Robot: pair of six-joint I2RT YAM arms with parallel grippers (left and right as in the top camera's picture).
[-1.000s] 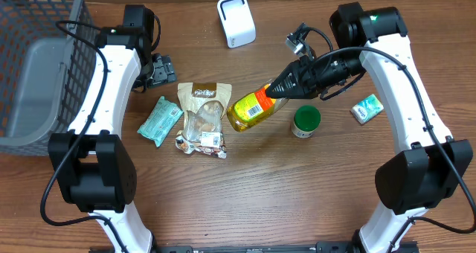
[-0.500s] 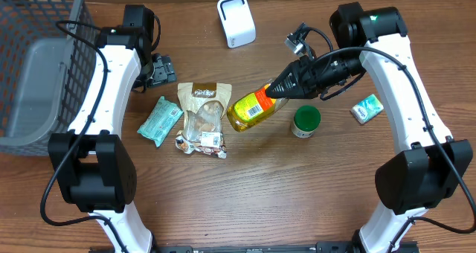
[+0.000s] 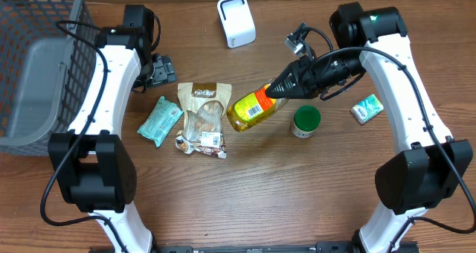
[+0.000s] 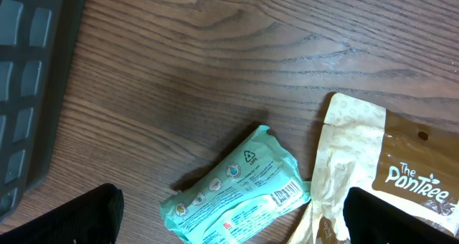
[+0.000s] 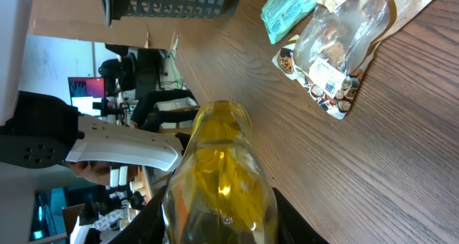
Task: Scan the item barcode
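At the surface's left edge you have the basket (image 3: pixel 37 67). Just right of it, near the far edge, your left gripper (image 3: pixel 159 69) hangs with its fingers (image 4: pixel 72 215) wide apart; its wrist camera looks down on a packet (image 3: pixel 160 120) and a pouch (image 3: pixel 202 117). The scanner (image 3: pixel 236 21) stands at the far edge. The bottle (image 3: pixel 251 109) is tilted mid-surface, between the pouch and a jar (image 3: pixel 306 121), its cap end clamped in your right gripper (image 3: pixel 286 84). A second packet (image 3: pixel 367 109) lies toward the right edge.
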